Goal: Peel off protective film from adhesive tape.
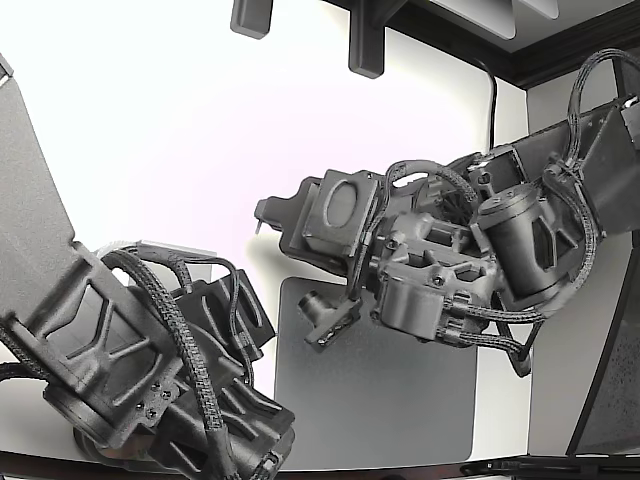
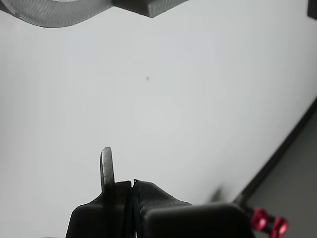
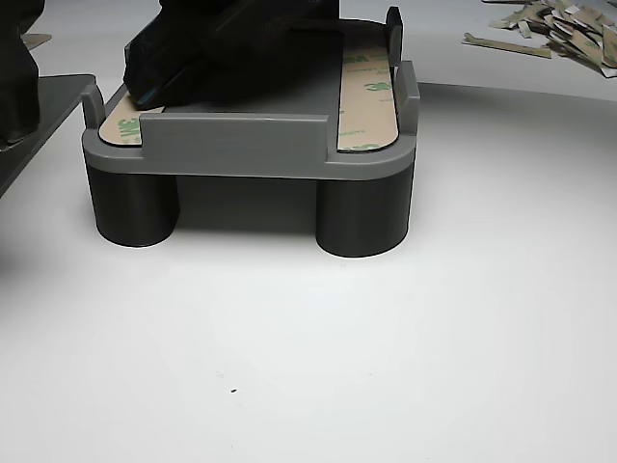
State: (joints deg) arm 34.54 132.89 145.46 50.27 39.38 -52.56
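Hand (image 2: 132, 184), lower centre of the wrist frame, closed on nothing visible above the white bench (image 2: 163, 99); misaligned descent could miss the tape strip (image 3: 367, 92).

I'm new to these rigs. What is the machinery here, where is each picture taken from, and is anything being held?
The exterior view looks down on two dark robot arms over a white table with a grey mat. The wrist view rides on one arm: its gripper looks shut, with a thin dark tip beside it; whether it pinches any film, I cannot tell. The other view sits low on the table, facing a grey fixture that carries two tan tape strips with green print. Torn film scraps lie behind it.
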